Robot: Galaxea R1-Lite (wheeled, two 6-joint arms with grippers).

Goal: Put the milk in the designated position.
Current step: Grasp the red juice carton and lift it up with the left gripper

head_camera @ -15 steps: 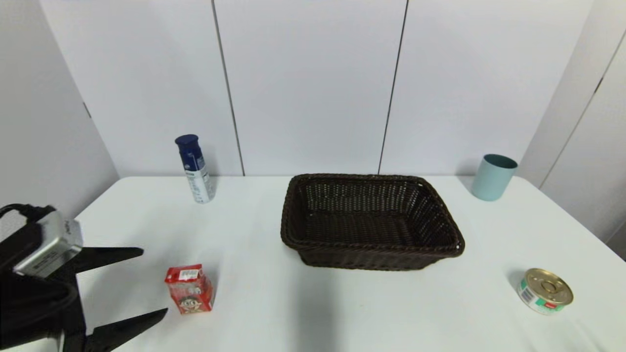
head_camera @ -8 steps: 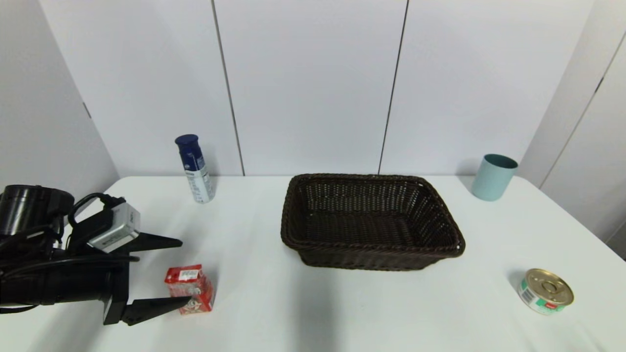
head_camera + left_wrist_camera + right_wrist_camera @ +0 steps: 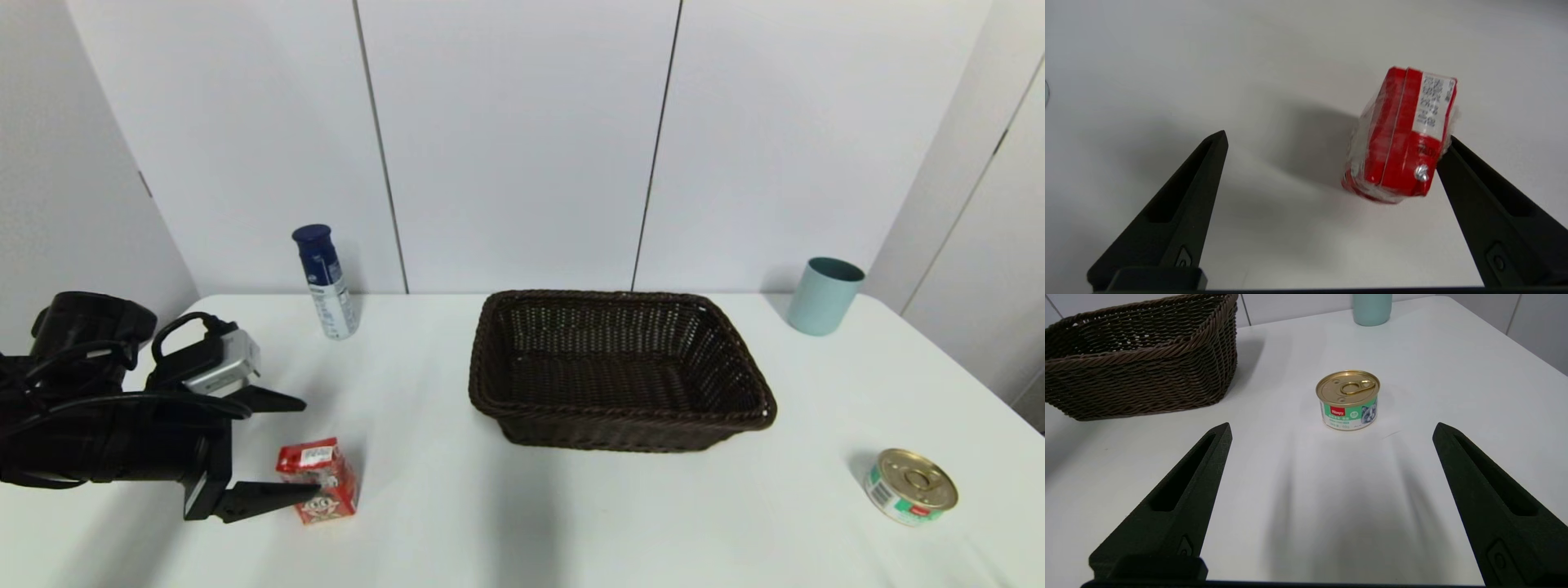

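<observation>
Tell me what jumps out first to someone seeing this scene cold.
The left gripper, open, reaches in low at the table's near left, one finger against the small red milk carton. Mid-table sits a big dark wicker basket. A gold-lidded tin stands near right, with the right gripper open before it.

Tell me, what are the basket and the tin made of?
The basket looks like woven wicker or plastic rattan: dark brown strands, braided rim, holes between them. The tin looks like metal: shiny gold lid with a pull ring, and a printed green label around its side.
</observation>
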